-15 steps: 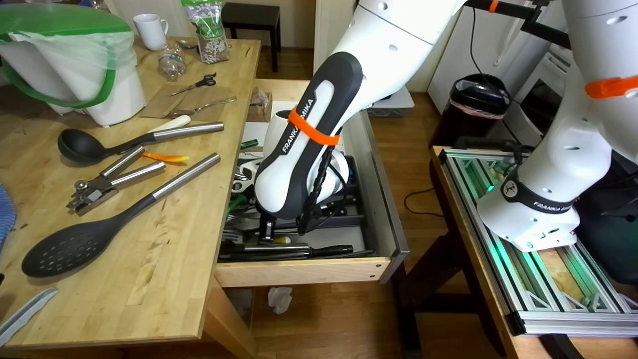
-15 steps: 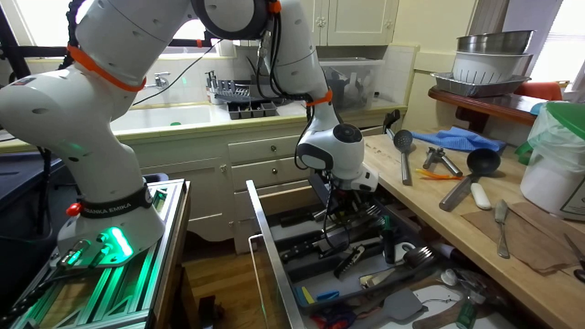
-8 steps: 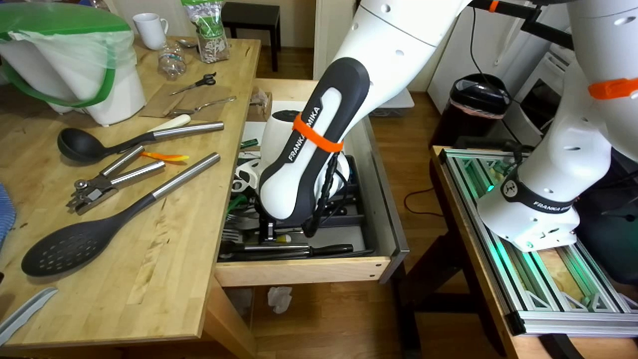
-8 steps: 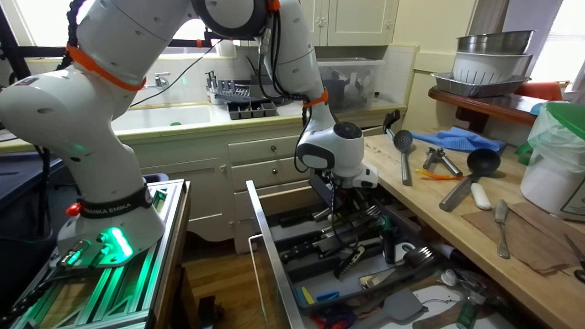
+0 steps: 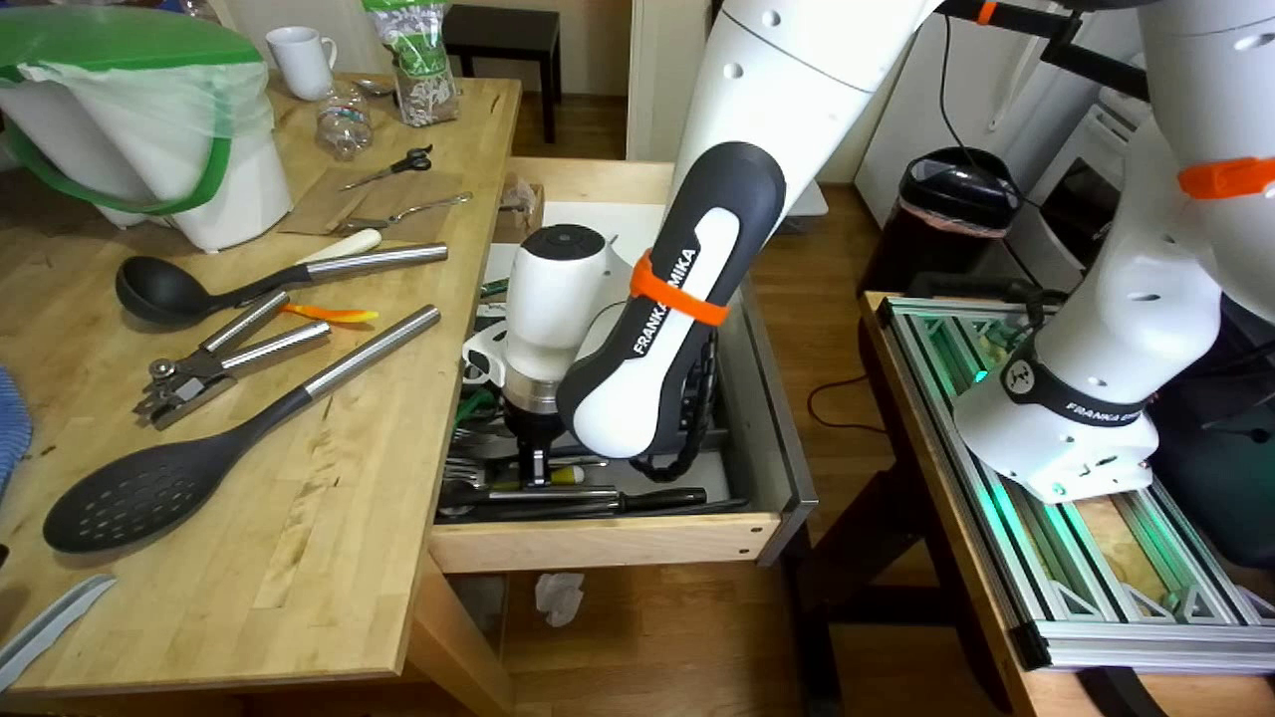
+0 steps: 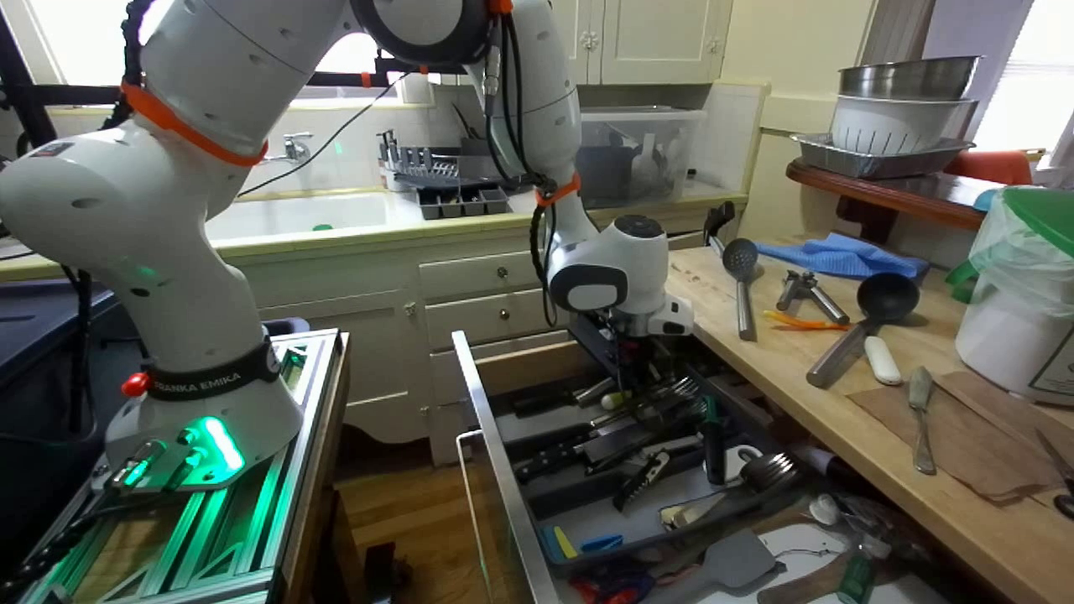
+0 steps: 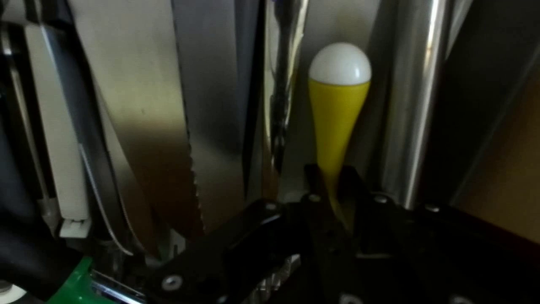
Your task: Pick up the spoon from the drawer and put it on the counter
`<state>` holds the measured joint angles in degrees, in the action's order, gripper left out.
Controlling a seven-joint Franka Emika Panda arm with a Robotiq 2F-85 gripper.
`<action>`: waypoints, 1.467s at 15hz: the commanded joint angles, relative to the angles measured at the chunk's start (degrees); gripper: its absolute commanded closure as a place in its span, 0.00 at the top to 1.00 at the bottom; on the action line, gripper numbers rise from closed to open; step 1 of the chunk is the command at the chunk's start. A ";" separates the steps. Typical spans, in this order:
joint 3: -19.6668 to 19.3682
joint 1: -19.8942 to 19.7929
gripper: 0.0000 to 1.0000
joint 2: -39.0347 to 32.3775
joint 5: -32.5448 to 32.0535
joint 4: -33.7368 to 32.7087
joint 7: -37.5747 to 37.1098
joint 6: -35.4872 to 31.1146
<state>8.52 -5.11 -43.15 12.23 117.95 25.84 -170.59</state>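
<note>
So the gripper (image 7: 331, 171) is down in the drawer (image 5: 598, 544), and going by the wrist view its fingers (image 7: 314, 180) look clenched on the spoon (image 7: 337, 112), one on either side of the skinny bit of the yellow handle. The fat end with the white cap sticks out past the fingertips, but I can't make out the metal bowl. Both exterior views show that yellow-and-white end right beside the gripper, low among the other cutlery. Can't tell if it's touching the grey tray (image 6: 583, 513) under it. It's pretty crowded in there: in the wrist view a shiny metal strip (image 7: 282, 76) lies just left of the handle, a silver rod (image 7: 415, 105) just right, and some wide knife blades (image 7: 130, 97) further left. The white arm (image 5: 787, 90) leans in over all of it. Next to the drawer, the counter (image 5: 339, 558) has a black ladle (image 5: 164, 291), a slotted spoon (image 5: 139, 496), a can opener (image 5: 194, 383), scissors (image 5: 413, 160), a mug (image 5: 302, 62) and a green-lidded bucket (image 5: 249, 199). In an exterior view there's also a bunched-up blue cloth (image 6: 839, 254) near the slotted spoon's head.
</note>
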 commanded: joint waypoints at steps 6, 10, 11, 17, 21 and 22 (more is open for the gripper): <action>-4.55 0.95 0.04 14.30 -4.69 12.21 -16.66 8.40; -8.73 2.37 0.04 22.49 -6.59 16.80 -21.12 13.85; -9.27 2.49 0.04 24.54 -6.90 17.65 -22.13 15.99; -8.05 1.30 0.04 37.93 -0.60 20.18 -26.28 31.03; -8.82 1.14 0.04 44.87 2.84 19.31 -22.62 30.48; -8.93 1.46 0.04 45.71 3.14 18.31 -19.69 30.15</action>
<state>0.16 -4.10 -2.31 13.08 136.03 1.36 -140.87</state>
